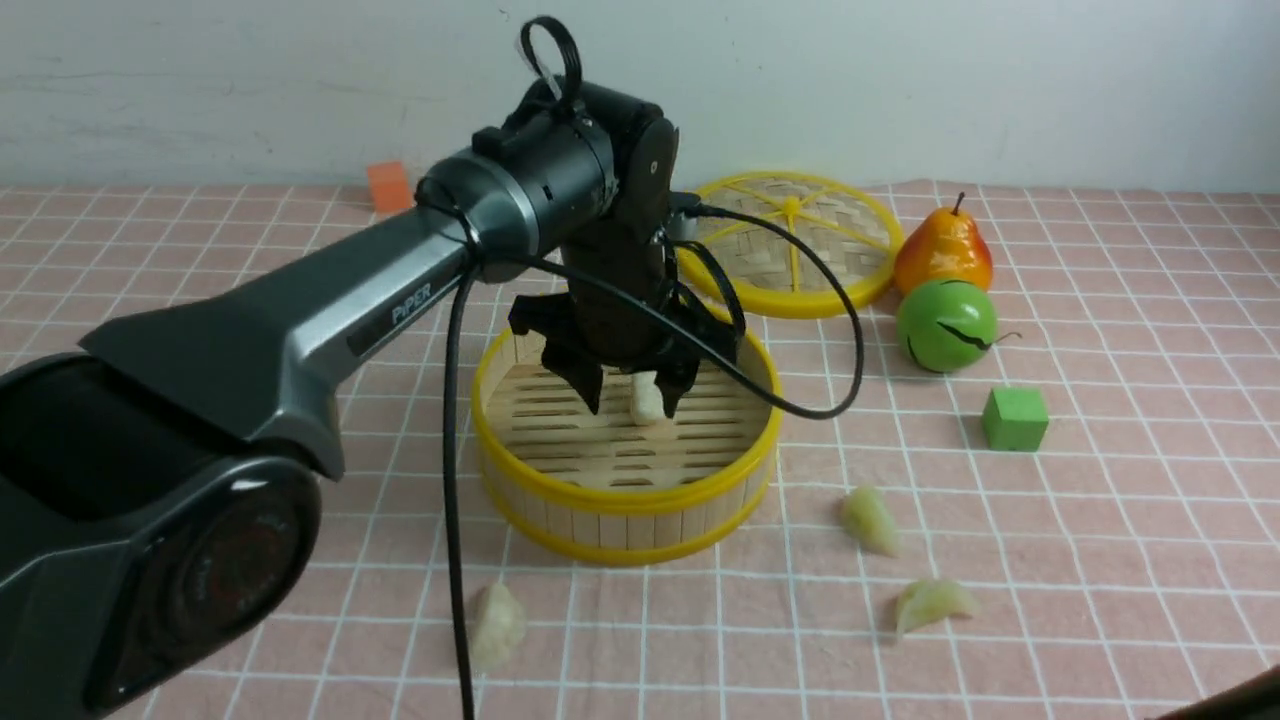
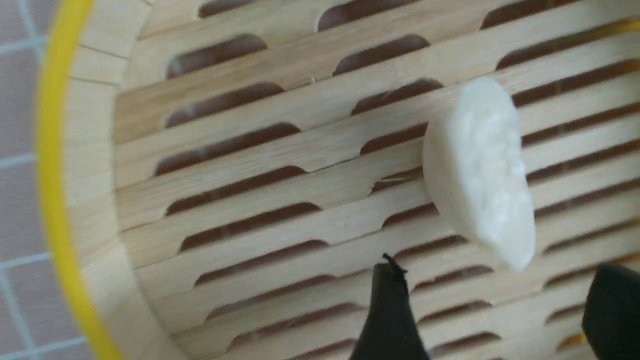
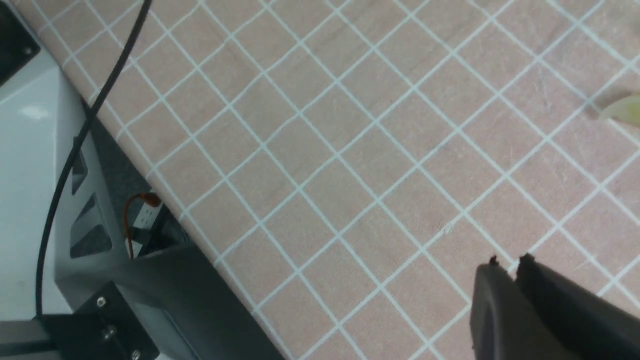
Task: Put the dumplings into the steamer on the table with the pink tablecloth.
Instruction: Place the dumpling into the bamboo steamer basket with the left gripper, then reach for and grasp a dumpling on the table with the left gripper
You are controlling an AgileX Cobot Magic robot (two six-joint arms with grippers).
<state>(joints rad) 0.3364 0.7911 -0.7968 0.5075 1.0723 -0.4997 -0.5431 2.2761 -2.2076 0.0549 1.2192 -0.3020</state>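
I have the left gripper (image 1: 632, 402) down inside the steamer (image 1: 620, 498), jaws spread wide and gripping nothing. One dumpling (image 1: 647, 398) stands on the slatted floor just beside one finger; I cannot tell whether they touch. On the pink tablecloth (image 1: 1100, 560), a second dumpling (image 1: 497, 622) lies in front of the steamer. A third dumpling (image 1: 870, 520) and a fourth dumpling (image 1: 932, 603) lie to the steamer's right. My right gripper (image 3: 509, 261) hangs over the cloth, jaws pressed together and empty.
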